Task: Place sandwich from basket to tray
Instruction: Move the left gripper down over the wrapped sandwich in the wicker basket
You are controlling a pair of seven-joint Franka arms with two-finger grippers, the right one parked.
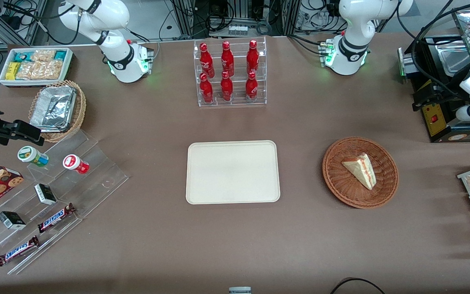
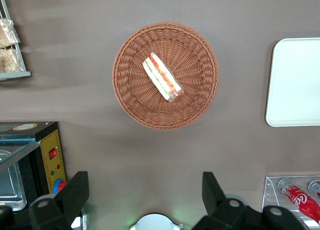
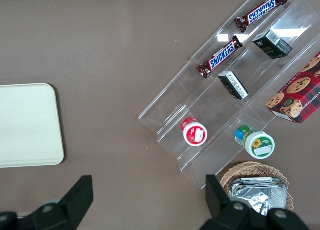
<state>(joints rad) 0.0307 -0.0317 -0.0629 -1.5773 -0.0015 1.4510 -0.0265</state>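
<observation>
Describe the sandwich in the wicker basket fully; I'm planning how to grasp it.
The small triangular wedge sandwich of pale white bread lies in the round reddish-brown woven wicker basket, near its middle, resting on the weave. Its cut side faces up in the left wrist view, showing red-orange and green filling stripes. It appears intact and possibly clear-wrapped. Nothing else touches it. The left end effector hovers open above the table beside the basket, not touching it. The flat cream-beige rectangular tray lies beside the basket.
</observation>
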